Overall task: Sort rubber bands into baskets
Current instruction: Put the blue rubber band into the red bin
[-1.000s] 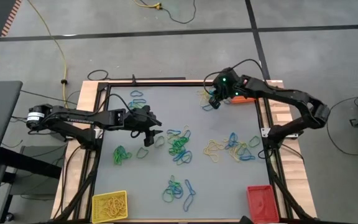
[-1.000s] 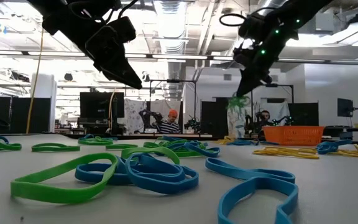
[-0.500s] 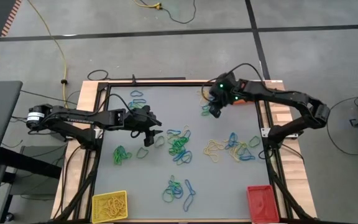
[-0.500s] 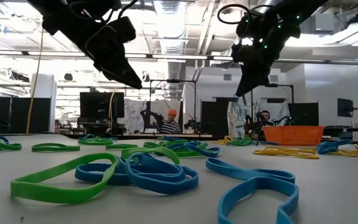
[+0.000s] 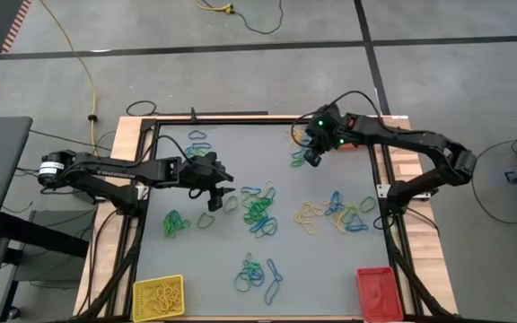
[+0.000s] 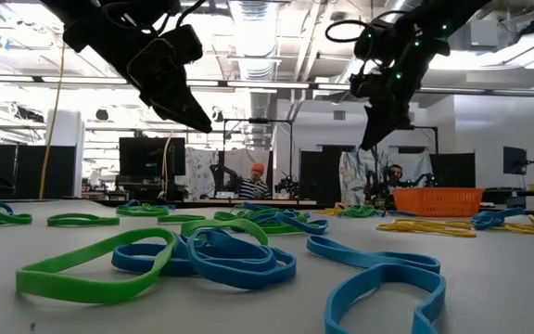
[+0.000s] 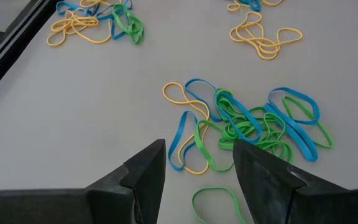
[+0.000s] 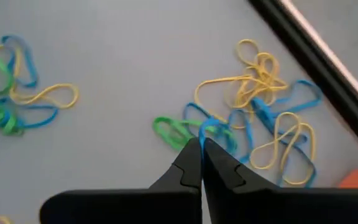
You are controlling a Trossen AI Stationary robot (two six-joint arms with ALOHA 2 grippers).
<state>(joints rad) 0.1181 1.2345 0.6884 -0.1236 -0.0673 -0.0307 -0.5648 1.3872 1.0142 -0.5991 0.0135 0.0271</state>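
Right tool (image 5: 311, 158) hangs above the worktop (image 5: 232, 233) near one o'clock, fingers pressed together with a thin blue rubber band between them, over a small green and blue cluster of rubber bands (image 8: 194, 127). Left tool (image 5: 214, 199) hovers near nine o'clock, fingers parted and empty. Orange basket (image 5: 359, 144) sits at one o'clock, yellow basket (image 5: 158, 296) at seven, red basket (image 5: 379, 292) at five.

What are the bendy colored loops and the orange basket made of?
The loops look like rubber: thin, matte strips that flop into wavy shapes on the table. The orange basket looks like plastic: bright, stiff, with a lattice of small holes in its walls. I can't be sure of either from looks alone.
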